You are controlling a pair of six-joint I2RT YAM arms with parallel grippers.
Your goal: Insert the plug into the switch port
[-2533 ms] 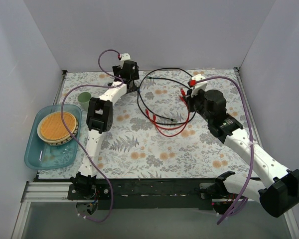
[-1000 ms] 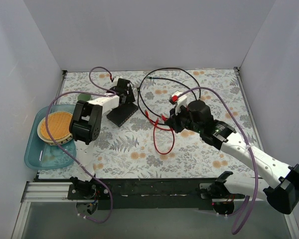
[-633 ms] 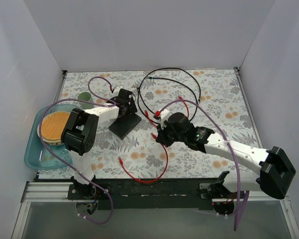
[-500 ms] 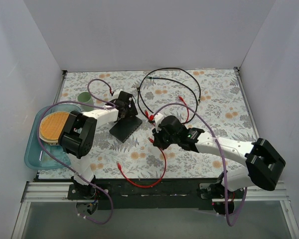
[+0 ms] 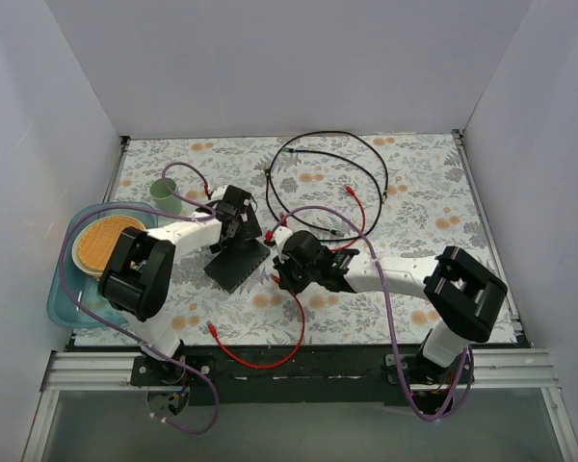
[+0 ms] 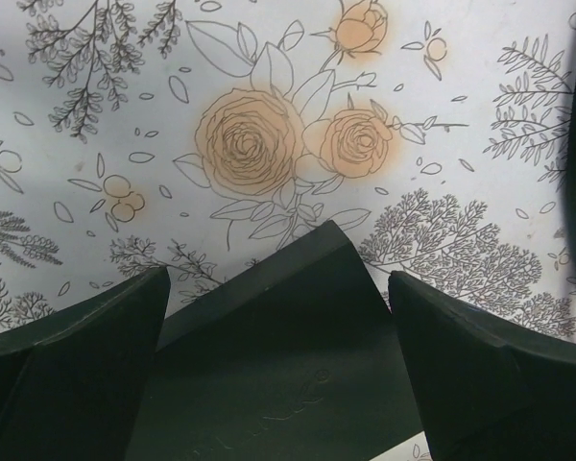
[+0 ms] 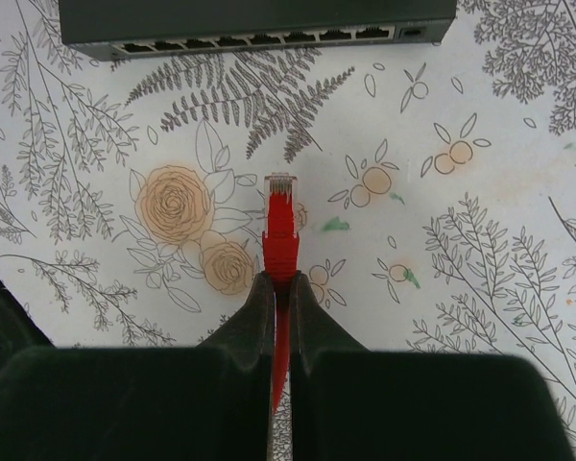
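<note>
The switch (image 5: 237, 263) is a flat black box lying on the flowered cloth left of centre. My left gripper (image 5: 233, 219) is over its far end. In the left wrist view the switch (image 6: 278, 375) fills the wide gap between the two fingers (image 6: 77, 375), which stand open at its sides. My right gripper (image 5: 278, 271) sits just right of the switch, shut on the red plug (image 7: 280, 226). The plug's clear tip points at the row of ports (image 7: 259, 38) on the switch's long edge, a short gap away. The red cable (image 5: 270, 358) trails toward the near edge.
A blue tray (image 5: 63, 298) with a round tan plate (image 5: 101, 243) lies at the left edge. A green cup (image 5: 164, 192) stands behind it. A black cable (image 5: 328, 173) loops at the back centre, with another red lead (image 5: 361, 214) beside it. Grey walls enclose three sides.
My left gripper has brought the switch from the back toward the table's near centre. My right gripper has carried the red plug leftward and nearer, up to the switch's port edge, its cable trailing.
</note>
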